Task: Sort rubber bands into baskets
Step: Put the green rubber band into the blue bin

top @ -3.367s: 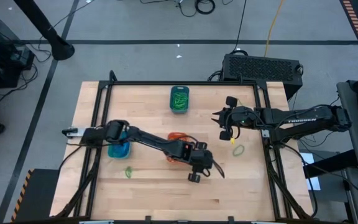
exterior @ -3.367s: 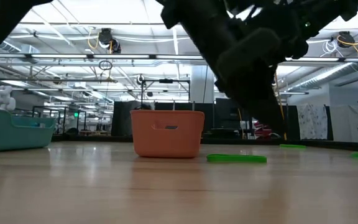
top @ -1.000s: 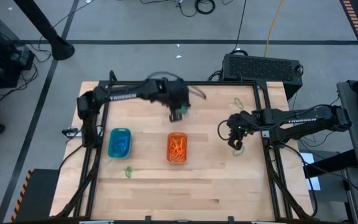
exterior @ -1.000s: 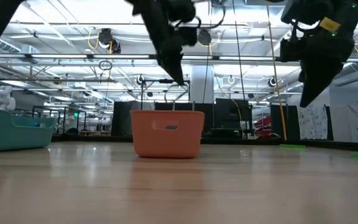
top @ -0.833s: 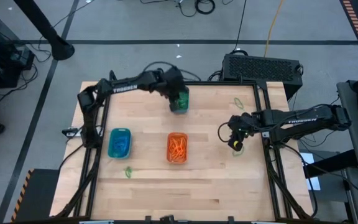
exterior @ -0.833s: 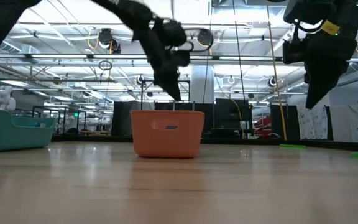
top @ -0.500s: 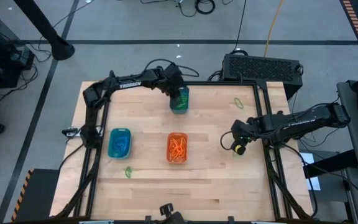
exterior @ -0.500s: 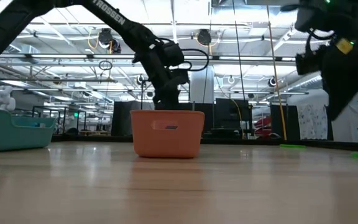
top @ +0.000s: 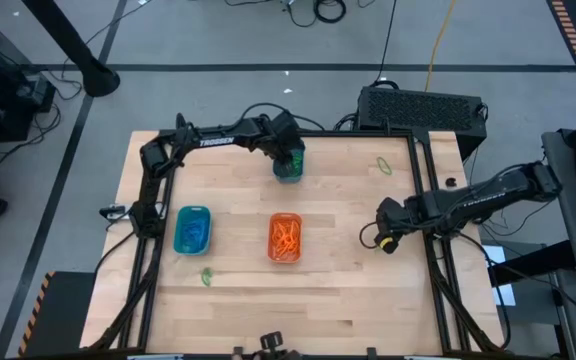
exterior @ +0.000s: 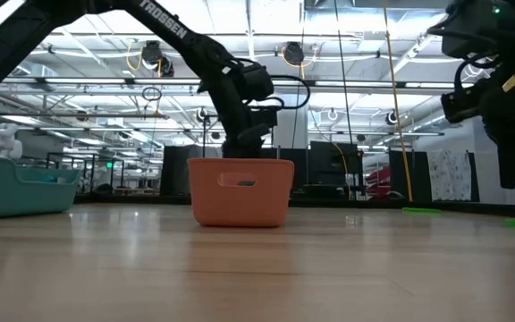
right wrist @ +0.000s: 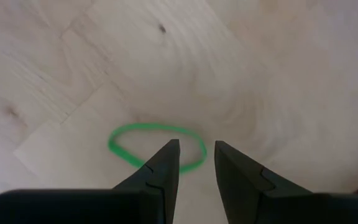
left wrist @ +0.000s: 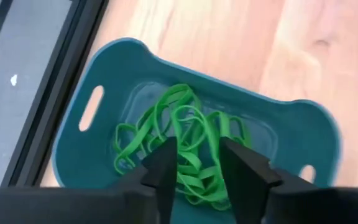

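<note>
At the table's far edge, the left end effector (left wrist: pixel 194 163) hangs over the dark teal basket (top: pixel 288 161), fingers parted and empty, placed to drop green rubber bands (left wrist: pixel 179 146) with their own colour. Near the right edge, the right end effector (right wrist: pixel 194 163) points down with a narrow gap straddling a green band (right wrist: pixel 156 144), probably for pinching. "TROSSEN" shows on the left arm (exterior: pixel 155 20).

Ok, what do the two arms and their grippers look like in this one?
Both arms are black and slim with rounded joints. The left arm carries white lettering and a looping black cable near its wrist. The right gripper shows a yellow spot. In the wrist views, each gripper's dark fingers are flat and tapered.
</note>
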